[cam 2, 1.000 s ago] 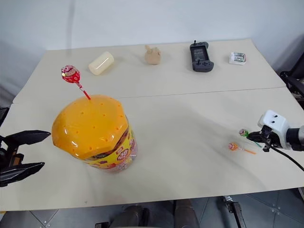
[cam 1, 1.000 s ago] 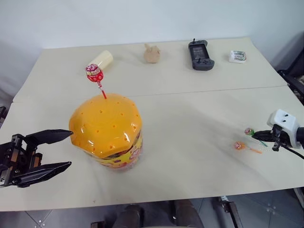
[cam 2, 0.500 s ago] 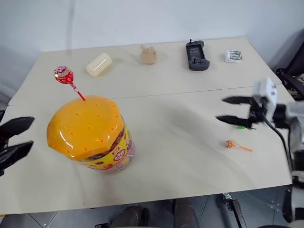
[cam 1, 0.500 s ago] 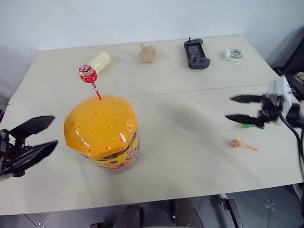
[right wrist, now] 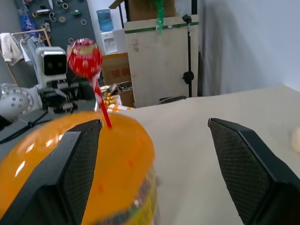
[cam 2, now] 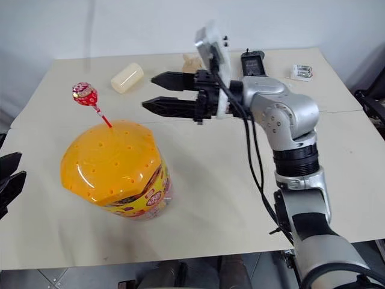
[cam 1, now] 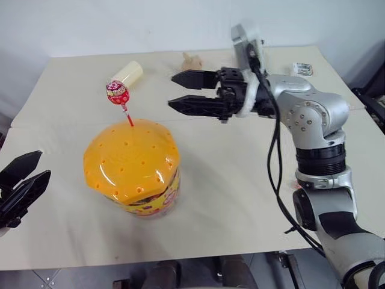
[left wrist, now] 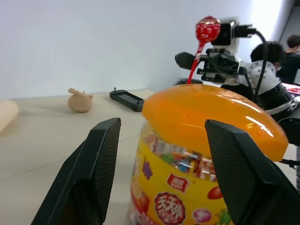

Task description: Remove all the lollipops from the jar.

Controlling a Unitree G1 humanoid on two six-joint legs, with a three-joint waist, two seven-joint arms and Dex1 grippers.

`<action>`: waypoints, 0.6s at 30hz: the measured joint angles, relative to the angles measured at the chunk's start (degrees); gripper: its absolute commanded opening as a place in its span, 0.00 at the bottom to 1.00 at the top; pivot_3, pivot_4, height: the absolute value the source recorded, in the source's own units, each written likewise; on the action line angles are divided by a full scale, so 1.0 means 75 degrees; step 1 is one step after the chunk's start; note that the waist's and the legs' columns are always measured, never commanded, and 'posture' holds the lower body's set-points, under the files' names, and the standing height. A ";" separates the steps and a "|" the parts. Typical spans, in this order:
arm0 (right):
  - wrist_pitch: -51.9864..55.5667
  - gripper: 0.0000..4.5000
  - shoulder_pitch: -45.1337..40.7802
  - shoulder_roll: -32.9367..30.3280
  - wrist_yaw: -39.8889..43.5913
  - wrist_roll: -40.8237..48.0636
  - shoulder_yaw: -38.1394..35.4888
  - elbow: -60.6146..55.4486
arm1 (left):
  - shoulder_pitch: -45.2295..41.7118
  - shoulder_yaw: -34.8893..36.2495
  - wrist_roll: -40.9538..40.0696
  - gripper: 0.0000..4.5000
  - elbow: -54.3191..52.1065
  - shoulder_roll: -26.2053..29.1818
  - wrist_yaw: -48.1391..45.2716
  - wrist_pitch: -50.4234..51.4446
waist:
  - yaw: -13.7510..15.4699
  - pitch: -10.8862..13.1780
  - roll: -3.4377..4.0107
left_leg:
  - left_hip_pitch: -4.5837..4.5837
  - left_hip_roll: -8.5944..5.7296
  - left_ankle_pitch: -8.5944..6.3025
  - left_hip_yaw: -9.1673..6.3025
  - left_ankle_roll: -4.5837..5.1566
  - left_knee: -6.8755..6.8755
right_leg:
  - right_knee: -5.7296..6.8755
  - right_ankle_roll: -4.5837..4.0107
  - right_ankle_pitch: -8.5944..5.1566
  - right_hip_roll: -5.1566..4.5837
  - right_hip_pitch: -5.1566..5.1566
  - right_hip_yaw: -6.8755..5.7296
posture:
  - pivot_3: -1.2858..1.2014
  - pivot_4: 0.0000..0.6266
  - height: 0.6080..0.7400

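Observation:
The jar (cam 1: pixel 135 180) is a squat clear tub with a colourful label and a domed, hole-dotted orange lid (cam 1: pixel 129 158), standing at the front left of the table. One red lollipop (cam 1: pixel 118 92) stands upright with its red stick in a hole of the lid. My right gripper (cam 1: pixel 173 90) hangs open above the table, pointing left at the lollipop from a short way to its right, with nothing between its fingers. In the right wrist view the lollipop (right wrist: pixel 84 58) stands ahead, off to one side. My left gripper (cam 1: pixel 42 165) is open and empty, left of the jar and apart from it.
Along the far edge lie a pale yellow cylinder (cam 1: pixel 127 73), a small tan figure (cam 1: pixel 191 59), a black handheld console (cam 2: pixel 252 62) and a small white box (cam 1: pixel 302 69). A seam crosses the table (cam 1: pixel 228 198). My right arm spans the table's right half.
My right gripper opened, left two lollipops lying at the right, and swung up and left to beside the red lollipop. My left gripper drew left, away from the jar.

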 measured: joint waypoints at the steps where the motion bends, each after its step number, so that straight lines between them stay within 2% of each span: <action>1: 0.0052 0.84 -0.0107 0.0259 -0.0163 -0.0018 0.0074 0.0014 | 0.0016 -0.0018 0.0008 0.68 -0.0004 -0.0054 0.0005 -0.0019 | -0.0035 0.0000 -0.0001 | -0.0001 0.0001 0.0000 0.0000 -0.0001 0.0001 | 0.0001 -0.0002 0.0001 0.0000 -0.0003 -0.0009 | 0.52 0.24 1.00; 5: 0.0058 0.84 -0.0533 0.0990 -0.0669 -0.0277 0.0422 0.0084 | 0.0022 -0.0048 0.0024 0.68 -0.0033 -0.0091 0.0031 -0.0078 | -0.0098 -0.0001 -0.0001 | 0.0002 0.0007 0.0004 0.0004 -0.0008 0.0001 | 0.0015 -0.0009 -0.0002 0.0003 -0.0010 -0.0016 | 0.52 0.24 1.00; 8: 0.0049 0.84 -0.0634 0.1194 -0.0776 -0.0515 0.0740 0.0223 | 0.0020 -0.0088 0.0031 0.68 -0.0046 -0.0112 0.0066 -0.0125 | -0.0103 -0.0002 -0.0004 | 0.0004 0.0009 0.0010 0.0003 -0.0017 0.0002 | 0.0023 -0.0012 -0.0001 0.0005 -0.0010 -0.0016 | 0.52 0.24 1.00; 17: 0.0035 0.84 -0.0634 0.1323 0.0034 -0.0604 0.1279 0.0225 | -0.0015 -0.0109 0.0029 0.68 -0.0045 -0.0114 0.0067 -0.0140 | -0.0112 -0.0003 -0.0005 | 0.0006 0.0013 0.0014 0.0002 -0.0023 0.0002 | 0.0028 -0.0014 0.0000 0.0010 -0.0010 -0.0014 | 0.52 0.24 1.00; 18: -0.0002 0.75 -0.0635 0.1393 0.0039 -0.0632 0.1278 0.0247 | -0.0012 -0.0108 0.0028 0.68 -0.0044 -0.0114 0.0062 -0.0140 | -0.0116 -0.0003 -0.0005 | 0.0006 0.0013 0.0014 0.0002 -0.0023 0.0002 | 0.0029 -0.0014 0.0000 0.0011 -0.0011 -0.0015 | 0.52 0.24 1.00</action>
